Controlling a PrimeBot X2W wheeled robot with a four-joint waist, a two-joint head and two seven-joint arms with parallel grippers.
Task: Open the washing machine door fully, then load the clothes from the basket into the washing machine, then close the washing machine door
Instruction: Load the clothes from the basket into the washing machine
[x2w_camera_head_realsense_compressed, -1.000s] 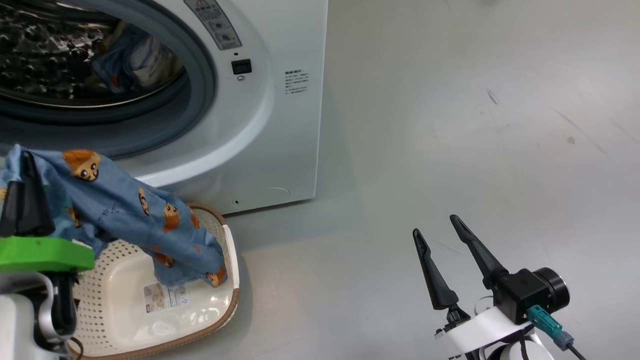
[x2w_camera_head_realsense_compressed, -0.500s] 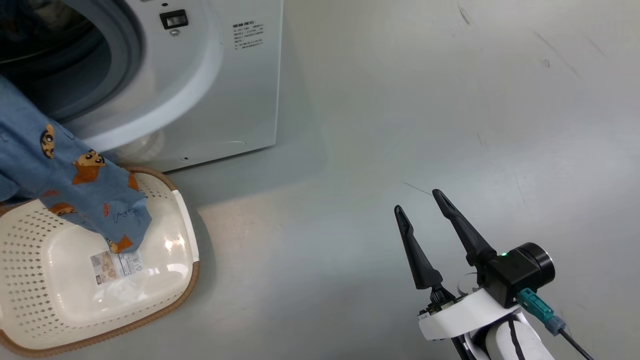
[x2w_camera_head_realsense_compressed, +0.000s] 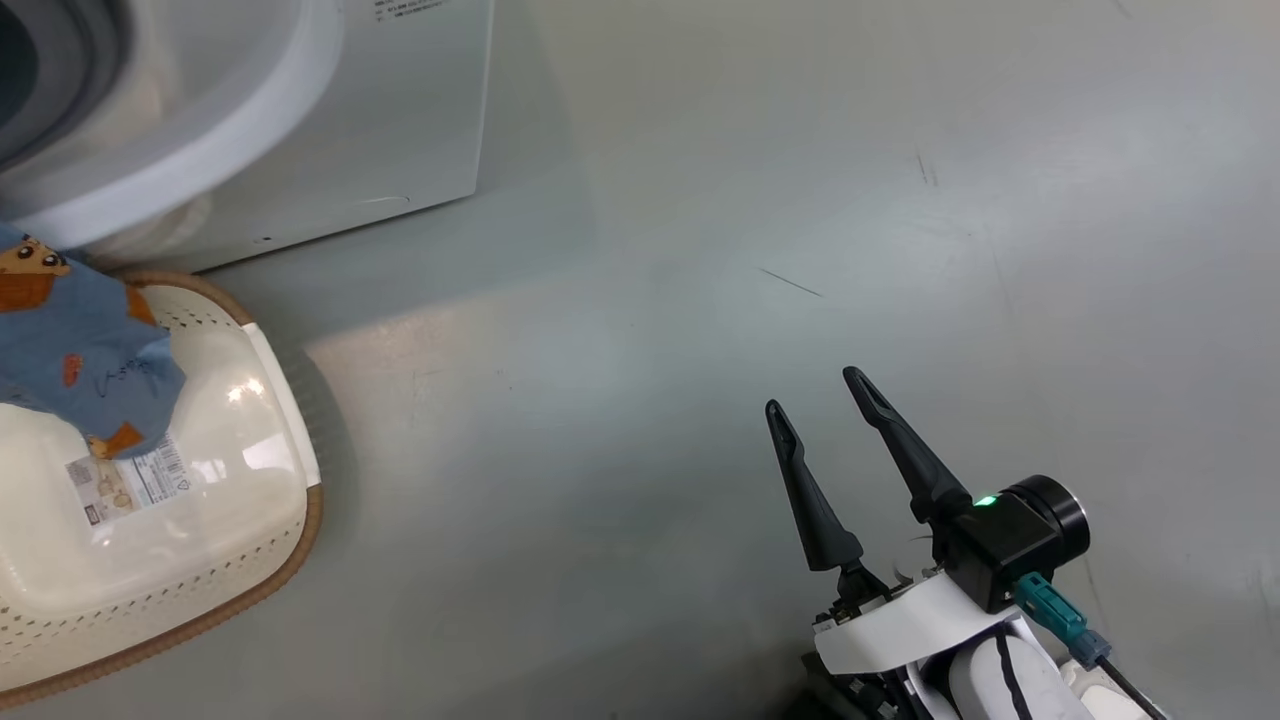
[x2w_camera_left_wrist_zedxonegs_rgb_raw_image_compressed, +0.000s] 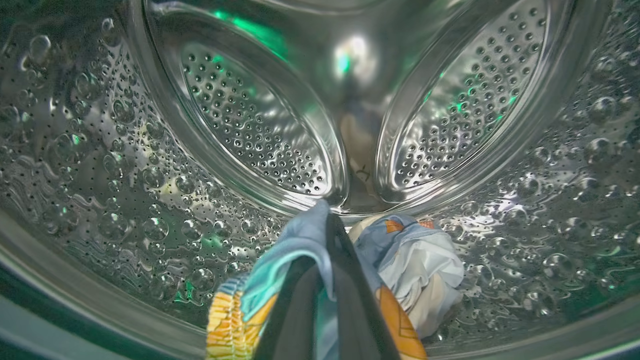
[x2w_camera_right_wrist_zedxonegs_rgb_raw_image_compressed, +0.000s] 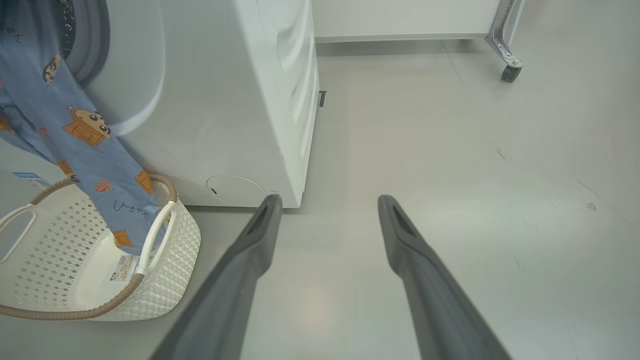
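open floor (x2w_camera_head_realsense_compressed: 700, 200) right; basket (x2w_camera_head_realsense_compressed: 312, 510) (washing machine (x2w_camera_head_realsense_compressed: 400, 120) behind) left

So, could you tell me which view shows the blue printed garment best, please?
The right wrist view: the blue garment hangs from the washing machine opening into the basket. The head view catches its lower end; the left wrist view, a bunch in the left gripper's jaws.

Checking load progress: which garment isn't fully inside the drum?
The blue printed garment shut in the left pincer: its tail hangs out into the basket. The crumpled bundle lies wholly inside the drum.
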